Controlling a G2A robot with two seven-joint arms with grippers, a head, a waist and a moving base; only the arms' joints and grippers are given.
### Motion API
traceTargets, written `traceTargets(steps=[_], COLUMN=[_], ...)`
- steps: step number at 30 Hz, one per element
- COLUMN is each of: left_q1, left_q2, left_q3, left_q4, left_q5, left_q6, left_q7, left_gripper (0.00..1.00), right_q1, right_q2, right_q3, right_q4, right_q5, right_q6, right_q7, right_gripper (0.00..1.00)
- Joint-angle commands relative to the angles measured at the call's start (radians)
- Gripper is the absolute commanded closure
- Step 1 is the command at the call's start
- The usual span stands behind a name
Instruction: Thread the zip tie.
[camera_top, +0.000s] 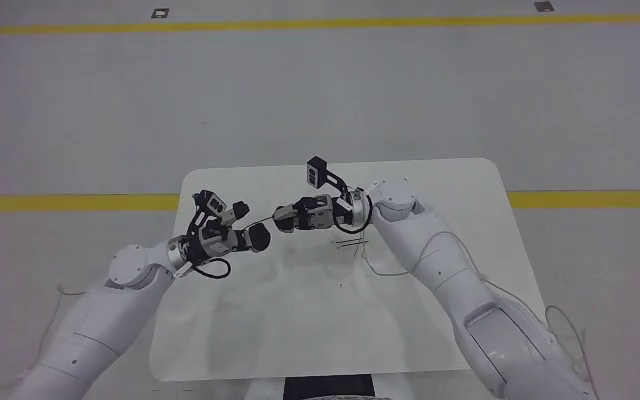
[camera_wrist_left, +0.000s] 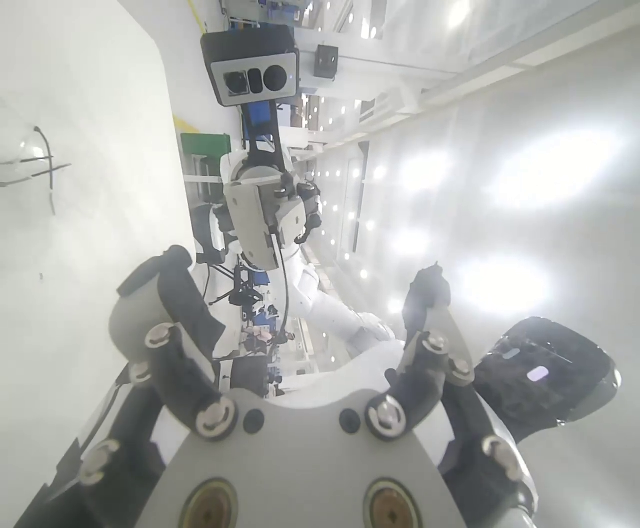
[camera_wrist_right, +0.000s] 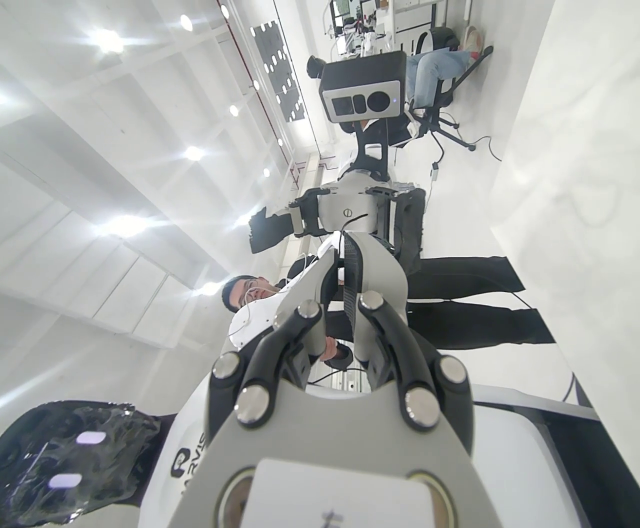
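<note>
In the top view, the white table (camera_top: 455, 215) carries both arms over its middle, the left arm coming in from 7 o'clock and the right arm from 4 o'clock. Their grippers face each other tip to tip, just apart. The zip tie (camera_top: 260, 221) is a thin black strand that shows as a fine, nearly straight line. It is held off the table and runs from the right gripper (camera_top: 281, 219) toward 9 o'clock, to the left gripper (camera_top: 243, 222). A few loose black strips (camera_top: 350, 241) lie crossed on the tabletop at about 4 o'clock from the right gripper, under the right wrist.

In the left wrist view, the left gripper's jaws stand wide apart with nothing between the pads. Opposite it, the right gripper pinches one end of the zip tie. From there the tie reaches in a slim, gently bowed black line toward the gap between the left fingers (camera_wrist_left: 172, 295). It cannot be told whether its free end touches the left gripper.

In the right wrist view, the right gripper's jaws are drawn almost together. A short black curl of the tie pokes out past their tips, with the spread left gripper just beyond.
</note>
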Motion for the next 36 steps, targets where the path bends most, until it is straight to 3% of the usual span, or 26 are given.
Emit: traceTargets(steps=[1, 4, 7, 8, 15, 36], left_q1=[0.002, 0.003, 0.005, 0.006, 0.005, 0.001], left_q2=[-0.002, -0.004, -0.006, -0.007, -0.014, -0.030], left_q3=[-0.001, -0.006, -0.008, -0.009, -0.010, -0.024], left_q4=[-0.005, -0.005, -0.001, -0.001, 0.006, 0.022], left_q5=[0.006, 0.015, 0.018, 0.015, 0.022, 0.048], left_q6=[0.004, 0.006, 0.015, 0.016, 0.027, 0.051], left_q7=[0.014, 0.019, 0.023, 0.024, 0.020, 0.008], left_gripper=[0.00, 0.00, 0.42, 0.47, 0.65, 0.79], right_q1=[-0.011, -0.018, -0.026, -0.028, -0.042, -0.037], right_q2=[0.003, 0.011, 0.018, 0.020, 0.034, 0.042], right_q3=[-0.002, -0.001, 0.005, 0.007, 0.018, 0.001], right_q4=[-0.023, -0.049, -0.070, -0.075, -0.114, -0.127], right_q5=[-0.017, -0.053, -0.075, -0.081, -0.107, -0.097], right_q6=[0.008, 0.023, 0.031, 0.033, 0.051, 0.058], right_q7=[-0.024, -0.046, -0.057, -0.057, -0.061, -0.056], right_gripper=[1.00, 1.00, 1.00, 1.00, 1.00, 1.00])
